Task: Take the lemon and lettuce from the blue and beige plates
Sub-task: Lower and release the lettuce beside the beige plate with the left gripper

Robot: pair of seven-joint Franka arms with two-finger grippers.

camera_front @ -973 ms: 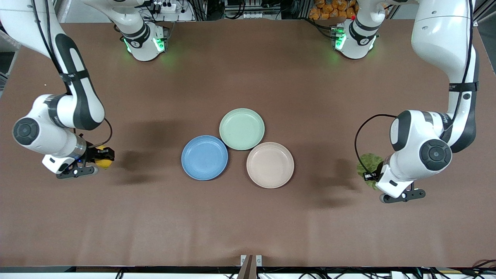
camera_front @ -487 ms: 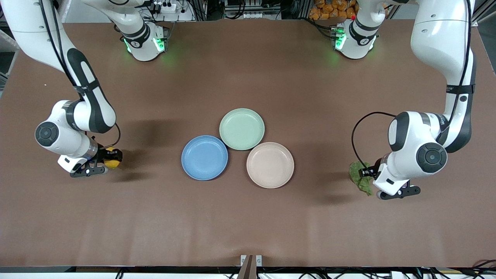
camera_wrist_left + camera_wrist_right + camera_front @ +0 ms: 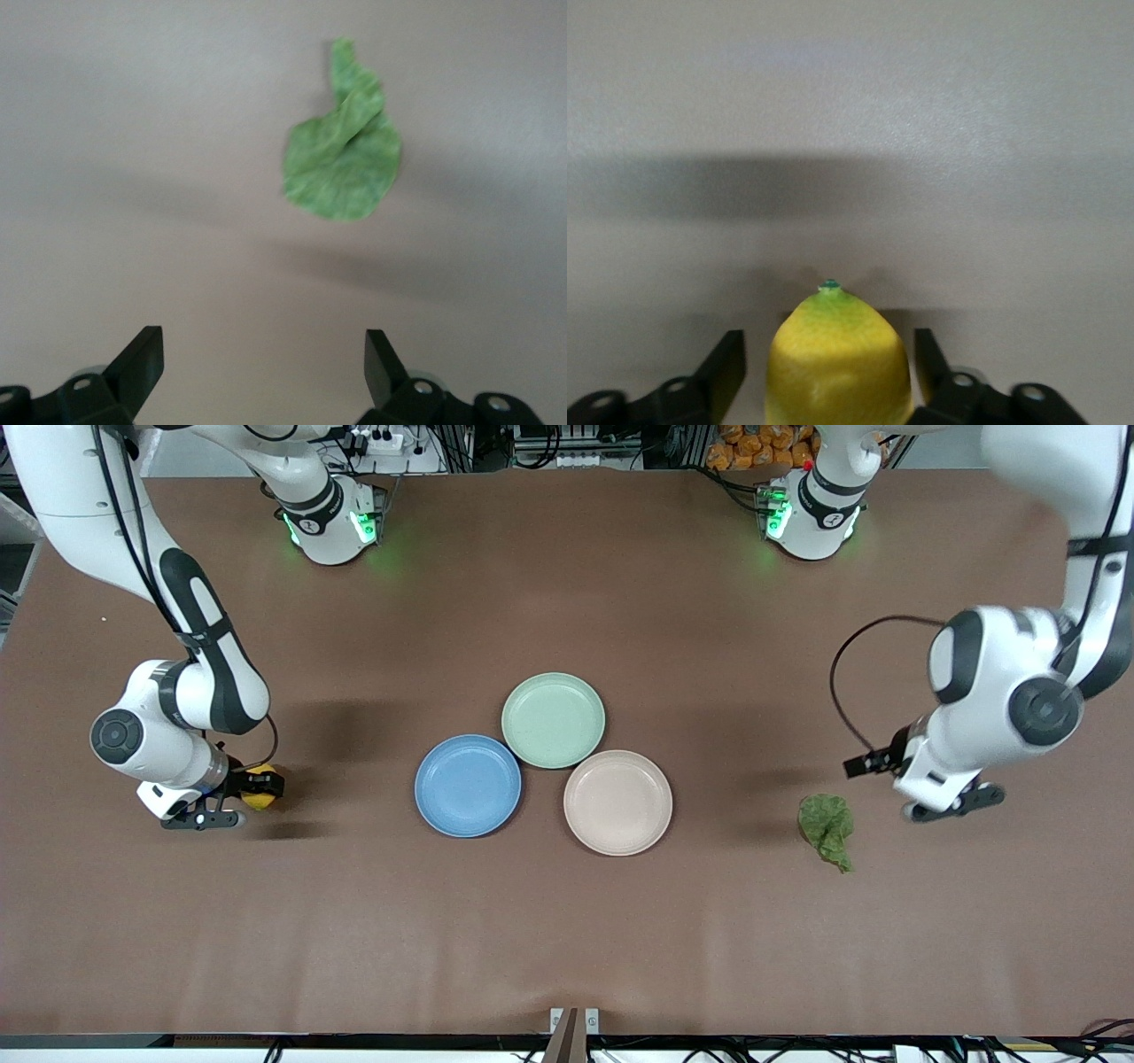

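The yellow lemon [image 3: 257,799] lies on the brown table near the right arm's end, away from the plates. My right gripper [image 3: 263,784] is low around it, its fingers open with a small gap on each side of the lemon [image 3: 837,363]. The dark green lettuce [image 3: 826,830] lies flat on the table near the left arm's end. My left gripper [image 3: 873,763] is open and empty, up in the air beside the lettuce [image 3: 344,159]. The blue plate [image 3: 468,786] and the beige plate [image 3: 617,802] stand empty at the table's middle.
A mint-green plate [image 3: 553,719] touches both other plates, farther from the front camera. Both arm bases stand along the table's edge farthest from the front camera. Bare brown table lies between the plates and each gripper.
My left gripper has let go of the lettuce, risen and drawn away from it; the leaf now lies on the table. My right gripper has shifted slightly toward the plates with the lemon.
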